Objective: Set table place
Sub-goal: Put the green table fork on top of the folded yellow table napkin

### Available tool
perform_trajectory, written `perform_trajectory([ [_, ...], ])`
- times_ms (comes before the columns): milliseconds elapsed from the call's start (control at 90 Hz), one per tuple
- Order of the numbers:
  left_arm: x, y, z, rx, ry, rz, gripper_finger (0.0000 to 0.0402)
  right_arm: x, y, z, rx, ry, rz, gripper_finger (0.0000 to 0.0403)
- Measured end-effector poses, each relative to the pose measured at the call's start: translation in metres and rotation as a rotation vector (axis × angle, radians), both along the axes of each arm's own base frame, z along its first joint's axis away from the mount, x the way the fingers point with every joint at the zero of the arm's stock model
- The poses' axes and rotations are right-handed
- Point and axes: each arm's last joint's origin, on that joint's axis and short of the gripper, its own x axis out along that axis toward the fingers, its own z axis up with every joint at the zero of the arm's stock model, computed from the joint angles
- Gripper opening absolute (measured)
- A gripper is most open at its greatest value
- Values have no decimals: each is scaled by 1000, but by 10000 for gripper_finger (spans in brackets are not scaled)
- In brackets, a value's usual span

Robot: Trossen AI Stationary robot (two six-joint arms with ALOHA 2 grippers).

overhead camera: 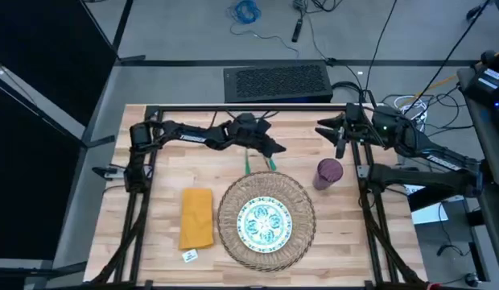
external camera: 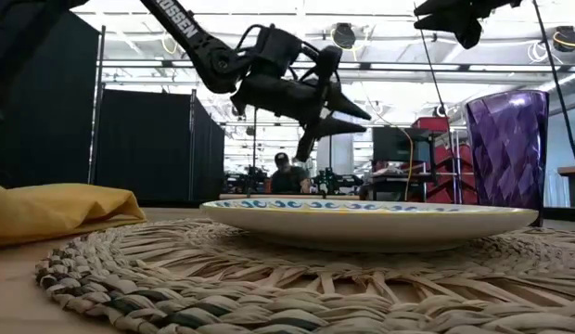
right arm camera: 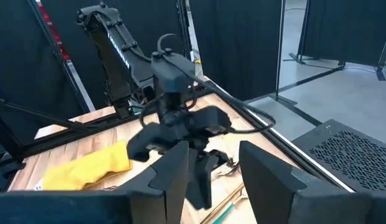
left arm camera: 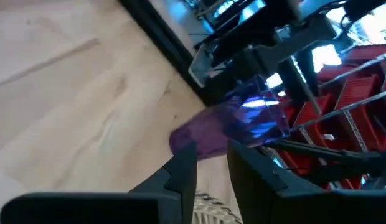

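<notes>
Overhead, the left gripper (overhead camera: pixel 274 150) hangs above two green-handled gold cutlery pieces (overhead camera: pixel 257 165) lying just past the far rim of the big round woven straw mat (overhead camera: pixel 266 219), its fingers slightly parted with nothing visible between them. At lower centre of the light wood plank table (overhead camera: pixel 153 234), the mat carries the small blue-green patterned plate (overhead camera: pixel 264 223). A mustard-yellow napkin (overhead camera: pixel 196 217) lies to the frame's left of the mat, apart from it; a purple faceted cup (overhead camera: pixel 328 173) stands upper right. The right gripper (overhead camera: pixel 323 129) waits at the table's upper-right edge, fingers apart and empty.
</notes>
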Motion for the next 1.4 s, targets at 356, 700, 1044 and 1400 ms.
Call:
perform_trajectory([
  [356,2,-1,59,415,476,-9,75,1,0,5,-21,-50,0,130],
  [700,16,9,-3,149,648,169,75,1,-1,7,-3,-75,-9,130],
  [1044,14,12,-3,31,676,322,75,0,0,0,28,-5,-11,130],
  [1400,14,18,-2,52,653,579,75,-4,4,-5,33,44,82,130],
])
